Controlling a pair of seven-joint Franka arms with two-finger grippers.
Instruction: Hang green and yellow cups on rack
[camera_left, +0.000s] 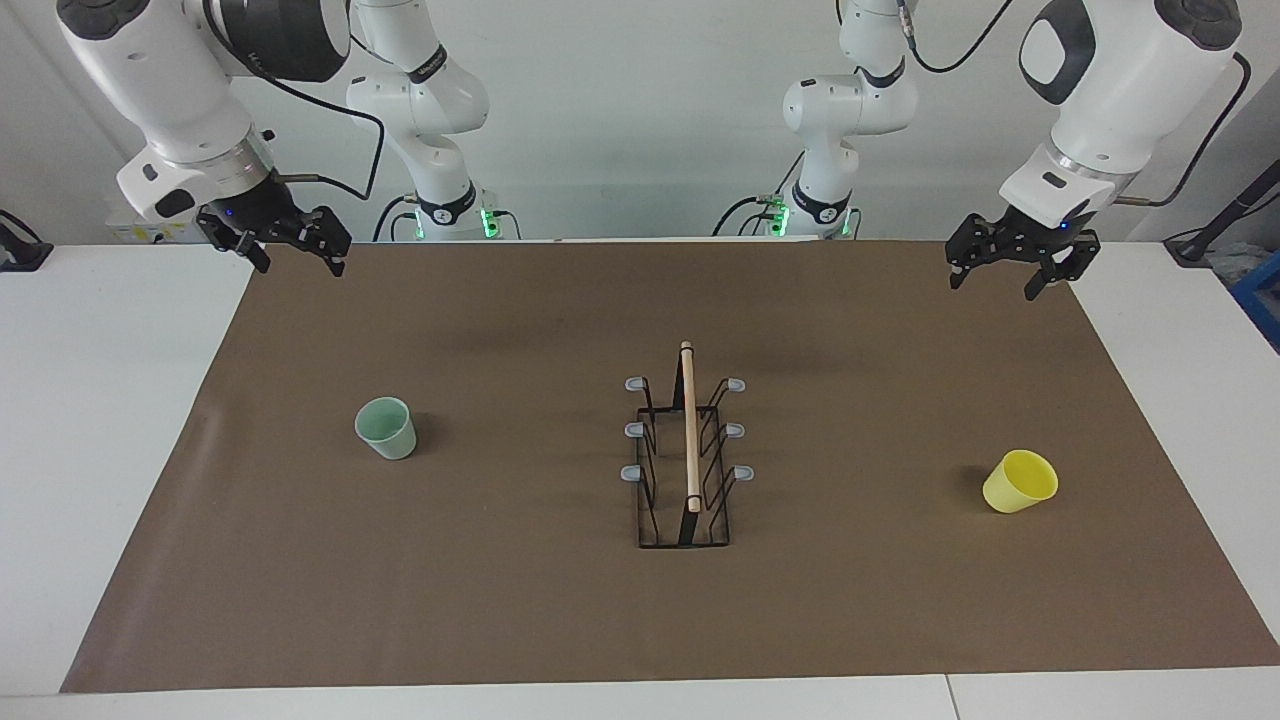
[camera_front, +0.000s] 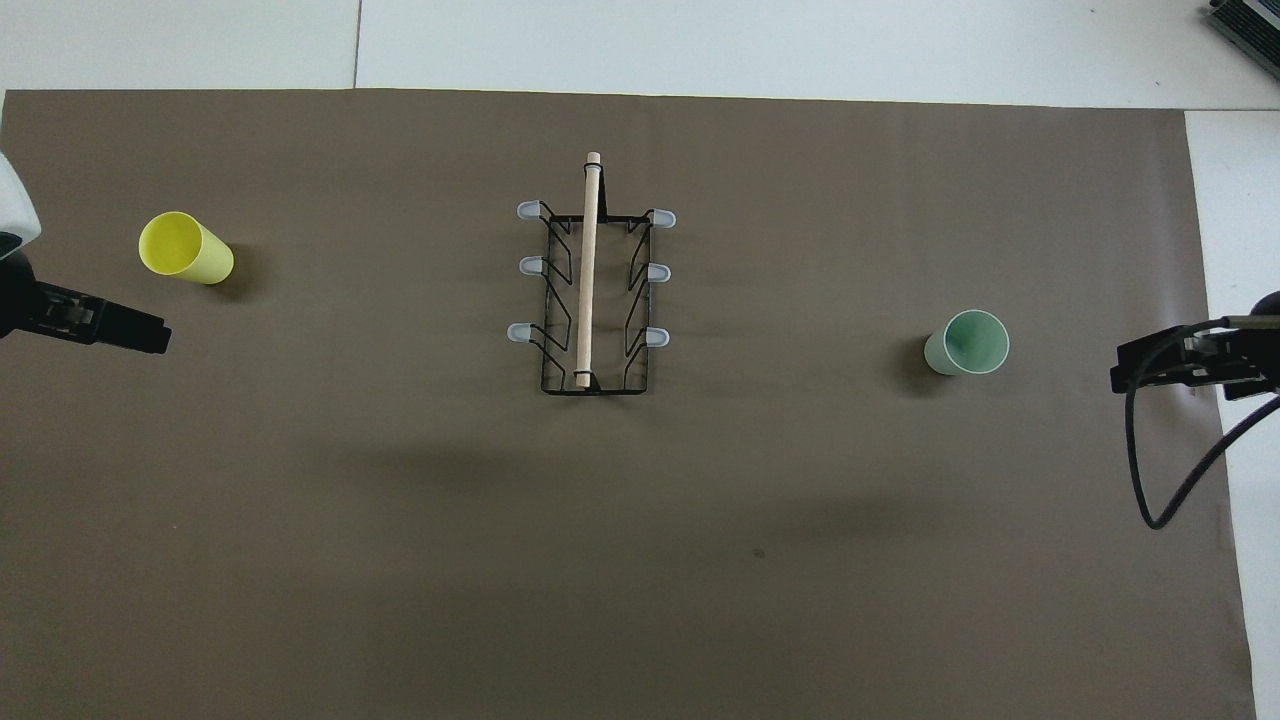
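Facing view shows both arms cut off at the top, left gripper (camera_left: 1010, 277) and right gripper (camera_left: 290, 255) fingers wide, empty, overhead view only their tips, rack (camera_front: 592, 290) between yellow cup (camera_front: 185, 249) and green cup (camera_front: 967, 343).

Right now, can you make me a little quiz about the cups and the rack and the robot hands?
1. True or false: the yellow cup already hangs on the rack.
2. Which cup stands toward the right arm's end of the table? A) the green cup B) the yellow cup C) neither
3. Fill in: the left gripper and the right gripper are both ____ and hold nothing.

Key: 1. False; it sits on the brown mat, mouth up. 2. A. 3. Open; both wait over the mat's two side edges.
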